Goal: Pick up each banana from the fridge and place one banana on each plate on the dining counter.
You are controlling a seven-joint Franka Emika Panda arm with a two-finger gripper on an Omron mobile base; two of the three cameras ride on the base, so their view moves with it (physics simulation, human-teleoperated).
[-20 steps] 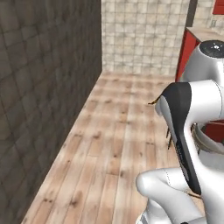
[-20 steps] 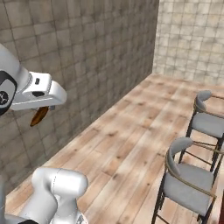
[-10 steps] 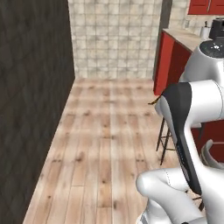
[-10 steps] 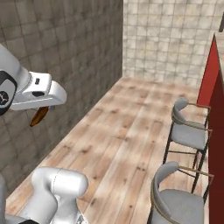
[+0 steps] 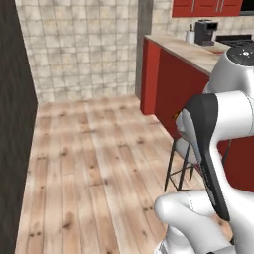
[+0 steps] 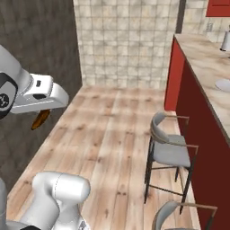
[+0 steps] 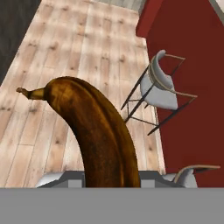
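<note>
Our gripper (image 6: 45, 110) is clamped on the dark brown banana (image 7: 98, 135), carried above the wooden floor (image 5: 99, 163). Our hand view shows its mottled skin and stem, its long axis running away from the fingers. The right base view shows it hanging down-left, and a plate (image 6: 223, 84) on the dining counter (image 6: 206, 67).

No text, label, brand, number or sign can be read anywhere in these views. The red panels, the tiled wall, the wooden floor, the chairs and the small appliances at the far end carry no legible marking; anything on those appliances is too small and blurred to tell.
</note>
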